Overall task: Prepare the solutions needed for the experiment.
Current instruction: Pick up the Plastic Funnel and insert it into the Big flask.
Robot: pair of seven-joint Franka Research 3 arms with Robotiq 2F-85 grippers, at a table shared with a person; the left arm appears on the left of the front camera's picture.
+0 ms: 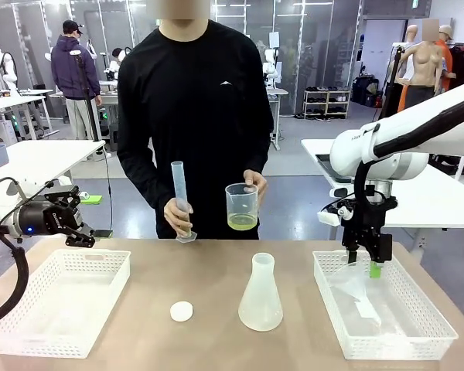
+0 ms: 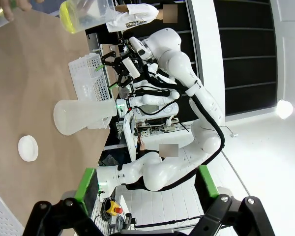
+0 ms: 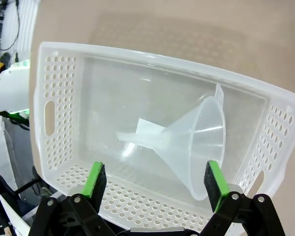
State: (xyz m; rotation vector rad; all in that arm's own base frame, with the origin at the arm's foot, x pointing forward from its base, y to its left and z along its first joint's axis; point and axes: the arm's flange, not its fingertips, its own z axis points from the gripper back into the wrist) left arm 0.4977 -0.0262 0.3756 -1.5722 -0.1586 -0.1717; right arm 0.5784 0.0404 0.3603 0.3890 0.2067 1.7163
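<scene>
- The solution (image 1: 242,222), a shallow pale-yellow layer, sits in the bottom of a clear beaker (image 1: 242,202) that the person's hand (image 1: 254,185) holds up above the far edge of the surface (image 1: 216,270)
- The person's other hand (image 1: 178,215) grips a tall graduated cylinder (image 1: 179,189), tilted a little, base downward
- A frosted conical flask (image 1: 261,297) stands upright near the middle of the surface, with a small white round cap (image 1: 181,311) lying apart from it toward the robot's left
- The right gripper (image 1: 369,261) hangs over the right-hand white basket (image 1: 429,301); its jaws are spread, and the wrist view shows a green pad on either side of a clear funnel (image 3: 196,137) lying on its side in the basket; whether the pads touch it cannot be told
- The left gripper (image 1: 83,224) hovers above the far edge of the left-hand white basket (image 1: 77,252), pointing toward the middle; its jaws stand wide apart, holding nothing
</scene>
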